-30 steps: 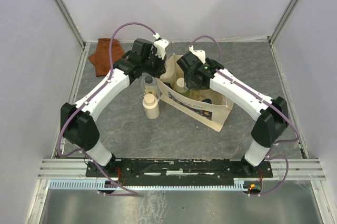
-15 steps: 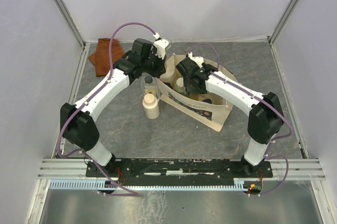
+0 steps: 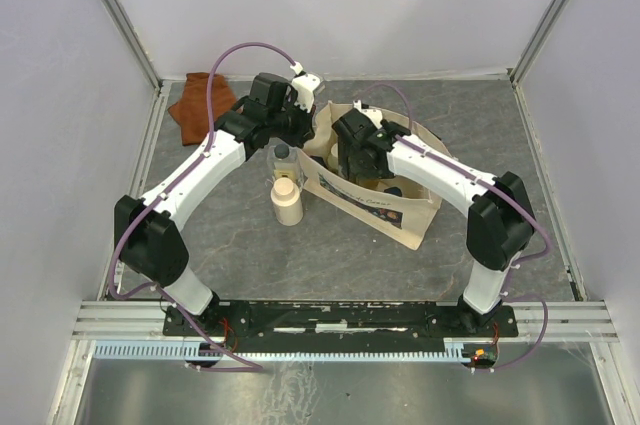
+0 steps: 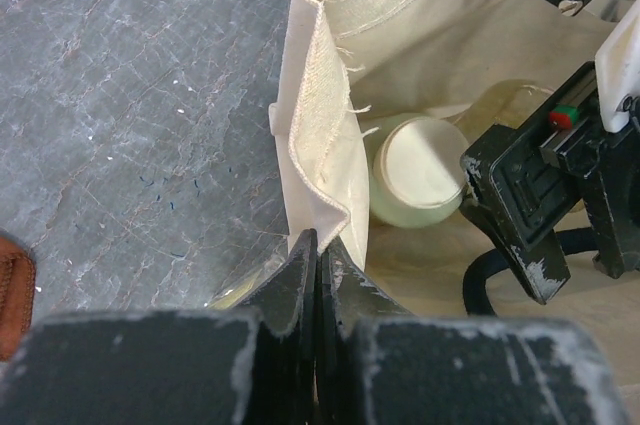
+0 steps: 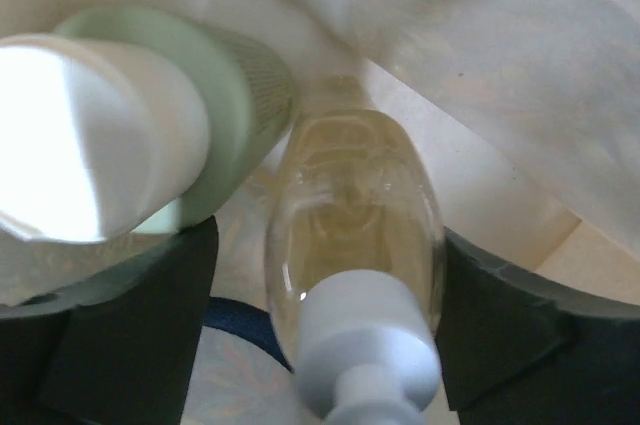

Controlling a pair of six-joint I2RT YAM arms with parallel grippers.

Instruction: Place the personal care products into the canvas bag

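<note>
Amber flat bottle with a white cap (image 5: 352,215): it is down inside the bag, cap up, between the two fingers of the right pincer (image 5: 328,275).
Right pincer: one finger looks pressed on the bottle and a thin gap shows at the other. I cannot tell if it is squeezing or only sits around it.
Olive-green round bottle with a white cap (image 5: 225,115): in the bag too, right against the amber one.
Beige canvas bag with a dark flower picture (image 3: 405,225): it stands on the grey stone-look counter (image 3: 250,245) with its mouth open at the top.
Left pincer (image 4: 318,257): squeezed tight on the bag's left rim, holding the mouth open.
Cream round bottle with a white cap (image 3: 287,203): stands on the counter just beside the bag, outside it.
Clear square bottle with a dark cap (image 3: 282,158): also on the counter, just behind the cream one.
How they will handle: the bottles look small, light, hard and smooth, so they may slip. It seems best to pinch the body in the middle, below the cap. The clear one may be glass and could break if dropped. The bag is soft and floppy and would likely sag shut with no hold on its rim.
How far along: I think two are in and two are left.
</note>
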